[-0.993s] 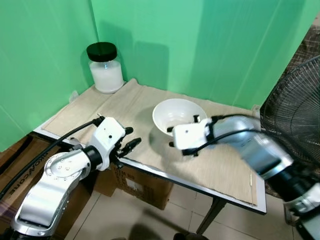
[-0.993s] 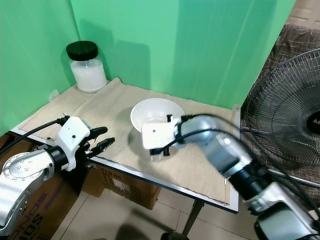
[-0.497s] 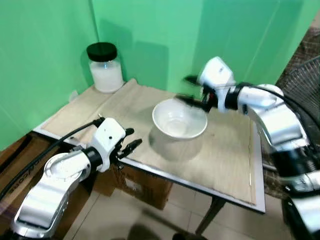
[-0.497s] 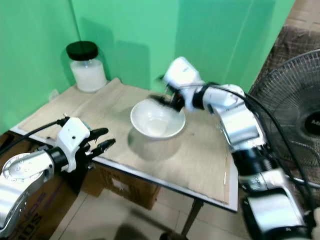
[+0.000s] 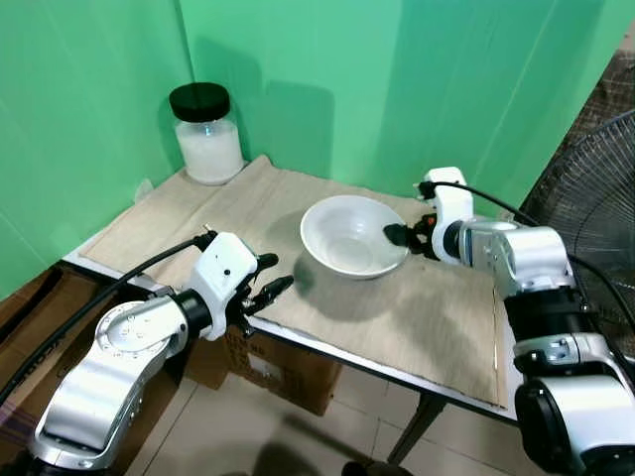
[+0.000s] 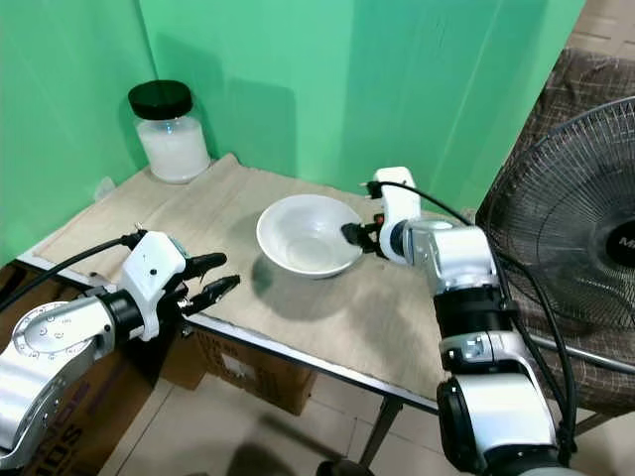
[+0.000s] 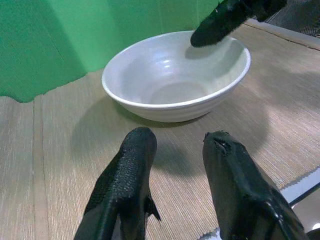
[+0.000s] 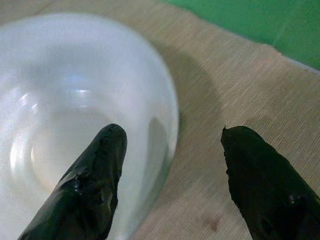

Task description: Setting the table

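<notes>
Only 1 white bowl [image 5: 353, 235] sits on the table [image 5: 437, 332] (jar [image 5: 206, 135] well behind it), so most setting remains. The right gripper [image 8: 170, 175], spread, straddles the bowl's rim; the left gripper [image 7: 177, 165], fingers parted, hovers near the bowl.

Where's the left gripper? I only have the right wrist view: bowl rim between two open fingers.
Observer: The left gripper hovers at the table's near edge, open, aimed at the white bowl and apart from it.
Operator: Anything else on the table?
Observer: A jar with a black lid, white contents, stands in the far left corner on the beige mat.
Operator: Obstacles on the right side?
Observer: A standing fan sits beside the table, right behind the right arm; the right gripper straddles the bowl's right rim.
</notes>
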{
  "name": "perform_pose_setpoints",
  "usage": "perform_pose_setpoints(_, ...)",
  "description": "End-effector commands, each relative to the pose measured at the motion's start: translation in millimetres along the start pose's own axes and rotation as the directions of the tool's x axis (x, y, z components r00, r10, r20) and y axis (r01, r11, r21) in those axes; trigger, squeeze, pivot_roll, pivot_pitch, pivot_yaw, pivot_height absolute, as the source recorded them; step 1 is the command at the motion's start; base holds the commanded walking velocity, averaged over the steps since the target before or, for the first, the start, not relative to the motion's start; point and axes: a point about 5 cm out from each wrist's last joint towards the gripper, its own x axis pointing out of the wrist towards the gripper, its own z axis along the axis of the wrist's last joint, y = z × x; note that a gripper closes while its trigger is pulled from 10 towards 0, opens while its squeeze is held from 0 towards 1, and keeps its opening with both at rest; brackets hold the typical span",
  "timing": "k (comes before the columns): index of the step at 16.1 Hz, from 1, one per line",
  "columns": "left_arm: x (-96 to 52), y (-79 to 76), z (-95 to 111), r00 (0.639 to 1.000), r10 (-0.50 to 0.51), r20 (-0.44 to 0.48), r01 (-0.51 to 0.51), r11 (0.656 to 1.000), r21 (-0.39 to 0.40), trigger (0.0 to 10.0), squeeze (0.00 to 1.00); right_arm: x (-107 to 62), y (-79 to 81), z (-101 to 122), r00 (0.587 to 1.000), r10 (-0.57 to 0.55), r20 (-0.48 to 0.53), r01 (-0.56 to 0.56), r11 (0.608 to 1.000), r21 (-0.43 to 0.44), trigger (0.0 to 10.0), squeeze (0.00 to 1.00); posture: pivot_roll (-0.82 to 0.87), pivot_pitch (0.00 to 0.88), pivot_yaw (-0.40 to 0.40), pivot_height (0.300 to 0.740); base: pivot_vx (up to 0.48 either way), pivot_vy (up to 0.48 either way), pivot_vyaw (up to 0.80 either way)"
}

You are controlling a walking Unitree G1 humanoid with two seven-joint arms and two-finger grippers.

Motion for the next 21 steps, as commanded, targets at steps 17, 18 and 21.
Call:
perform_pose_setpoints(17,1.0,-6.3,2.8,0.998,-0.059,0.004,0.059,0.998,-0.005,10.0,0.0,24.3,12.6,-23.2,0.992,0.104,-0.067,-0.059,0.875,0.48,0.0,0.0,0.09,0.0,-0.032,0.74,0.0,0.0,0.0)
perform_pose_setpoints(18,1.1,-6.2,2.9,0.998,-0.059,0.004,0.059,0.998,-0.005,10.0,0.0,24.5,12.7,-22.9,0.992,0.104,-0.067,-0.059,0.874,0.483,0.0,0.0,0.09,0.0,-0.032,0.74,0.0,0.0,0.0)
perform_pose_setpoints(21,1.3,-5.5,2.9,0.998,-0.059,0.004,0.059,0.998,-0.003,10.0,0.0,25.9,12.3,-22.2,0.993,0.097,-0.065,-0.053,0.87,0.49,0.0,0.0,0.09,0.0,-0.032,0.74,0.0,0.0,0.0)
